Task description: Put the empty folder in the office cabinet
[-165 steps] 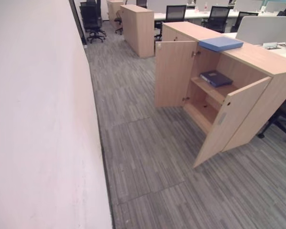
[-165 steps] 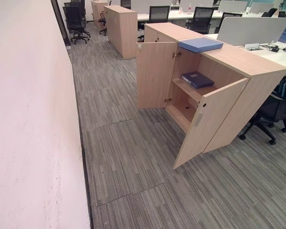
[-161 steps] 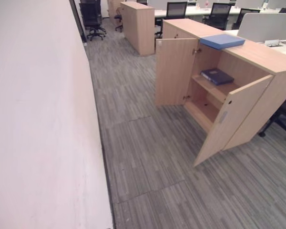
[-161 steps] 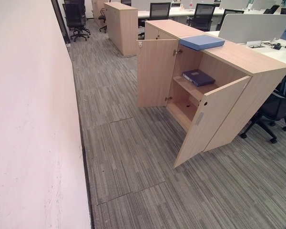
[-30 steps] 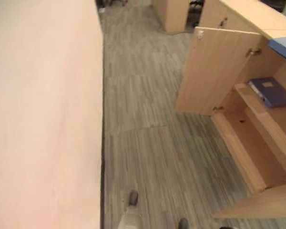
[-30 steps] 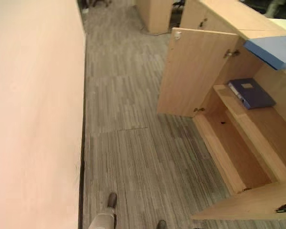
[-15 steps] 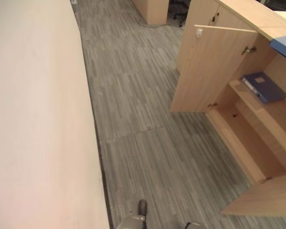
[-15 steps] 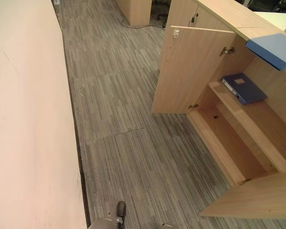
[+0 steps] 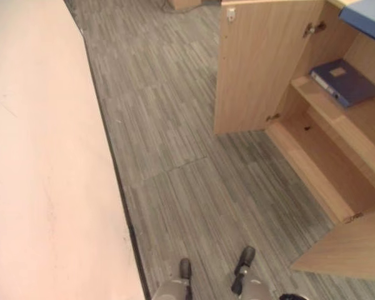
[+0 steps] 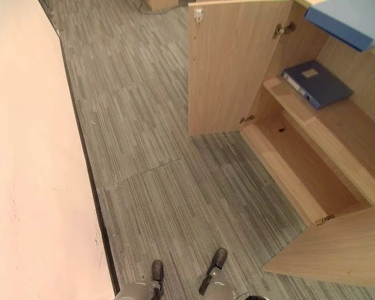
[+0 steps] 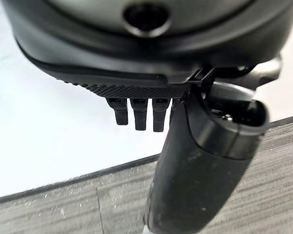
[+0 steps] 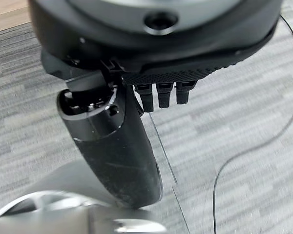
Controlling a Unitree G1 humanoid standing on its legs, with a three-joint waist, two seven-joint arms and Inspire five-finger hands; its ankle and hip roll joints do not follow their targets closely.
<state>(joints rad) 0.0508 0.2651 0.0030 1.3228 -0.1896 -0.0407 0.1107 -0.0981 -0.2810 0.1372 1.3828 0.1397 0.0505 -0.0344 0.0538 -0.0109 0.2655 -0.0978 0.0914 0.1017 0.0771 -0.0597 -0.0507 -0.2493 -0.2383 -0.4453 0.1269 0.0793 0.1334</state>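
Note:
The wooden office cabinet (image 9: 328, 181) stands at the right with both doors swung open. A light blue folder (image 10: 353, 22) lies flat on the cabinet's top, at its front edge. A dark blue folder (image 10: 317, 83) lies flat on the middle shelf inside. The bottom shelf (image 9: 319, 159) is bare. My left hand (image 11: 151, 48) hangs beside a pale wall, its fingers (image 11: 139, 114) straight, holding nothing. My right hand (image 12: 156, 44) hangs over the carpet, its fingers (image 12: 161, 95) straight too and holding nothing. Both hands are well away from the cabinet and the folders.
A long pale wall (image 9: 37, 187) runs along the left. Grey striped carpet (image 9: 175, 156) lies between it and the cabinet. The far door (image 9: 262, 62) stands out into the aisle. The near door (image 9: 353, 247) juts across the floor at the lower right.
The camera has come closer to the cabinet and tilted down, so the cabinet and folders sit larger and higher in view. The folders and doors have not moved.

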